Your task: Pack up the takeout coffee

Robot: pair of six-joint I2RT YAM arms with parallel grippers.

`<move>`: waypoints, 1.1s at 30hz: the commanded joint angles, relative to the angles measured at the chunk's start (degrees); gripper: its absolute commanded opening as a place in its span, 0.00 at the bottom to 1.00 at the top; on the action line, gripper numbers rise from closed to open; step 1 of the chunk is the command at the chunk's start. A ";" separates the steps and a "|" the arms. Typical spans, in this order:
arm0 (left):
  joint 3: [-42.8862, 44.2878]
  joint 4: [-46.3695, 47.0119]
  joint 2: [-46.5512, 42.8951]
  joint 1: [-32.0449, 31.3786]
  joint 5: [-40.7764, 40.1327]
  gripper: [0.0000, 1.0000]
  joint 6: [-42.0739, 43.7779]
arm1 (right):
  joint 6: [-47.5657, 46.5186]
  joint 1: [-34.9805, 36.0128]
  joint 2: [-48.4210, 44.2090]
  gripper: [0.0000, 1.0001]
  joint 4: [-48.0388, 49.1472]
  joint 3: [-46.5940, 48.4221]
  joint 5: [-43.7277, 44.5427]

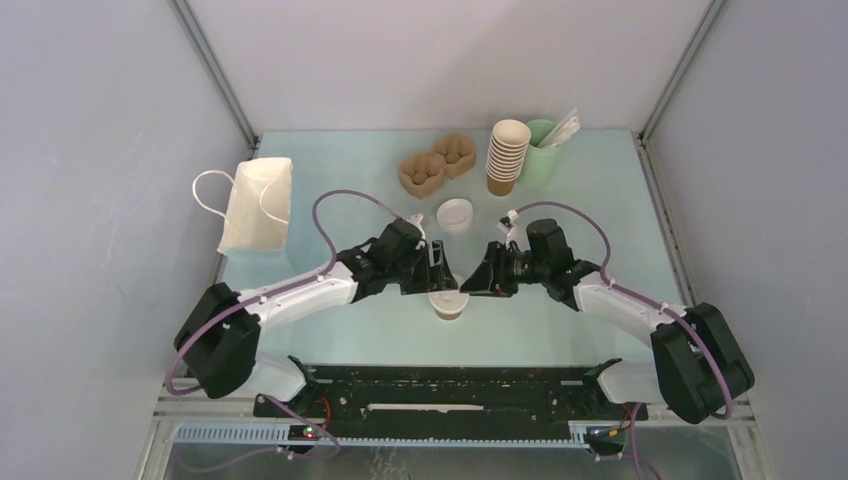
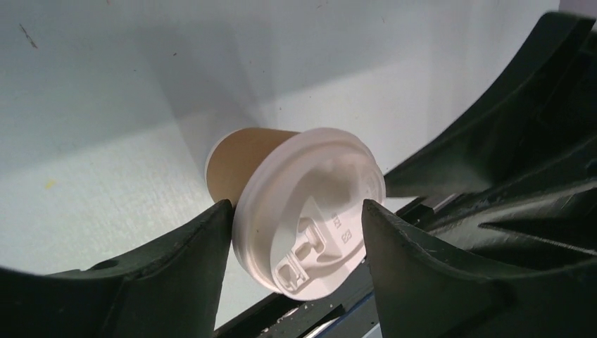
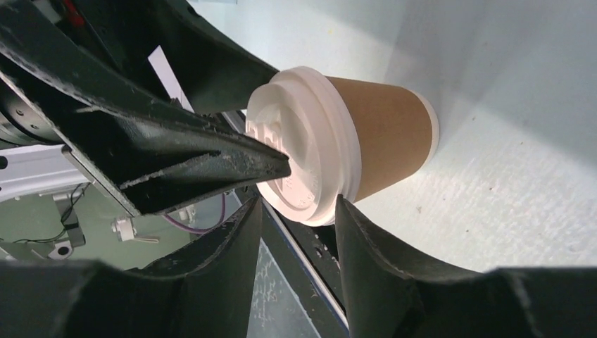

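From above, we see the takeout coffee (image 1: pixel 447 303) standing lidded on the table (image 1: pixel 340 175), at 6 o'clock from a spare lid (image 1: pixel 455 215). The left gripper (image 1: pixel 442 276) reaches it from 10 o'clock and the right gripper (image 1: pixel 472 283) from 2 o'clock. At the far edge, the green cup (image 1: pixel 541 158) holds white sticks (image 1: pixel 563 129). A stack of cups (image 1: pixel 507 155) stands at its 9 o'clock, and a two-well pulp carrier (image 1: pixel 437 166) lies beyond that. A paper bag (image 1: pixel 257 203) lies toward the table's 9 o'clock side.

The left wrist view shows what the top view hides. The left gripper (image 2: pixel 296 215) has its fingers parted around the white lid, and the brown wall of the takeout coffee (image 2: pixel 243 162) runs away behind it.

In the right wrist view, the right gripper (image 3: pixel 296 225) has its jaws parted, with the lid's edge in the gap. We cannot tell whether they touch it. The left gripper's finger (image 3: pixel 211 165) lies across the lid's top.
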 commanded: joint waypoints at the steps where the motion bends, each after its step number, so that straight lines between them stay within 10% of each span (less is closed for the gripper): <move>1: 4.12 2.62 1.54 -0.12 0.94 0.71 1.93 | 5.80 3.01 -2.75 0.52 6.47 -2.97 4.51; 11: 9.73 3.55 6.82 -0.09 5.84 0.70 6.27 | 10.79 9.72 -11.47 0.53 5.77 -7.75 12.95; 16: 13.27 -0.49 6.74 -0.12 2.22 0.86 10.19 | 11.37 11.67 -11.89 0.55 6.75 -7.82 11.80; 26: 12.29 -15.37 -5.27 1.12 -10.53 1.00 11.72 | -1.18 -2.71 -18.94 0.72 -9.87 -5.55 1.82; 33: 0.26 -13.68 -17.15 1.59 -8.42 0.63 1.87 | -7.38 -9.55 -4.94 0.58 -10.85 1.38 -11.16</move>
